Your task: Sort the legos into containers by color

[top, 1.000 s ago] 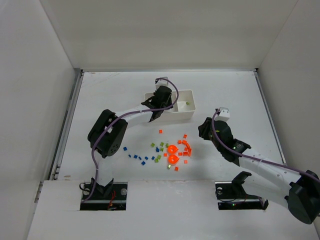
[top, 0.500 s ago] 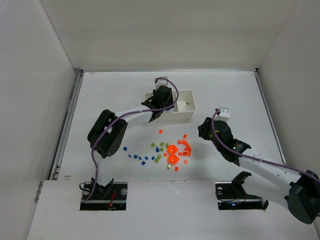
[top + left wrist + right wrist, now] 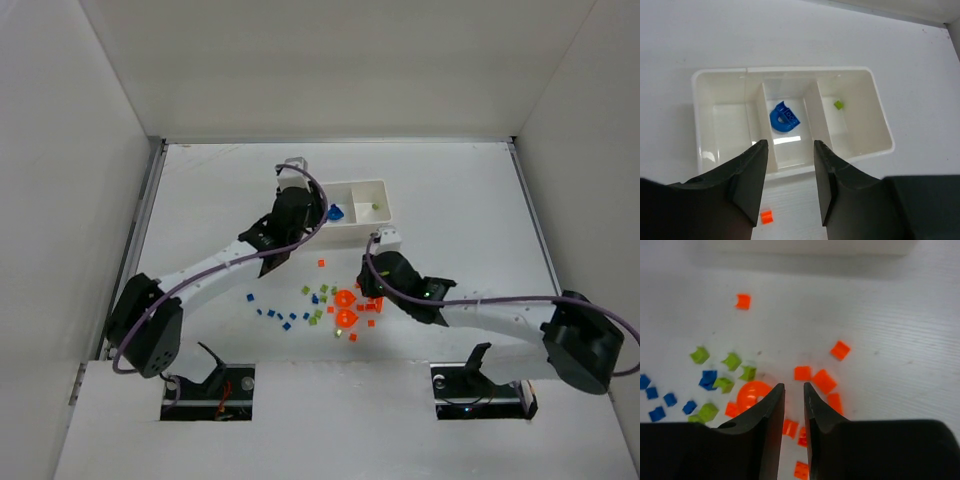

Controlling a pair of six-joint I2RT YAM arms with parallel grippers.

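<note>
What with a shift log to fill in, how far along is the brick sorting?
Barely started. Done: one blue rounded piece lies in the tray's middle compartment, one green brick in the right. In hand: nothing; the left gripper and right gripper show empty jaws. Left: the orange pile, green bricks and blue bricks on the table.

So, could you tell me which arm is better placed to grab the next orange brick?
Probably right: the right gripper hovers open above the orange bricks, while the left gripper is off by the white tray.
</note>
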